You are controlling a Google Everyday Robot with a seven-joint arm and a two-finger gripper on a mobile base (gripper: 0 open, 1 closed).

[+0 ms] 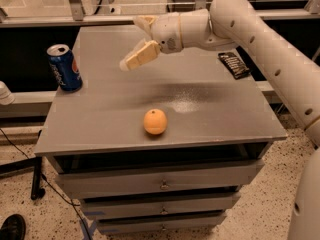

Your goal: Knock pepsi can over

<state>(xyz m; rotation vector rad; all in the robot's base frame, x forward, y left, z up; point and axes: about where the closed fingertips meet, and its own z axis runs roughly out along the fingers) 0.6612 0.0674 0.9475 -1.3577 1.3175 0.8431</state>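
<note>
Plainly, the pepsi can (65, 69) stands upright, top skyward (fingers (140, 55), spread empty, hover over the table (215, 109)).

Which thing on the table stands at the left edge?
The blue pepsi can, upright there; the orange lies near the front, the black packet at right. The hand hangs between can and packet.

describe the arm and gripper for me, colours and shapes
The arm is a thick, smooth off-white tube with rounded joints and small dark dots along its shell; no cables show on it. It ends in a bulbous white housing. The gripper, above the table and apart from the can, is pale tan and wedge-shaped.
</note>
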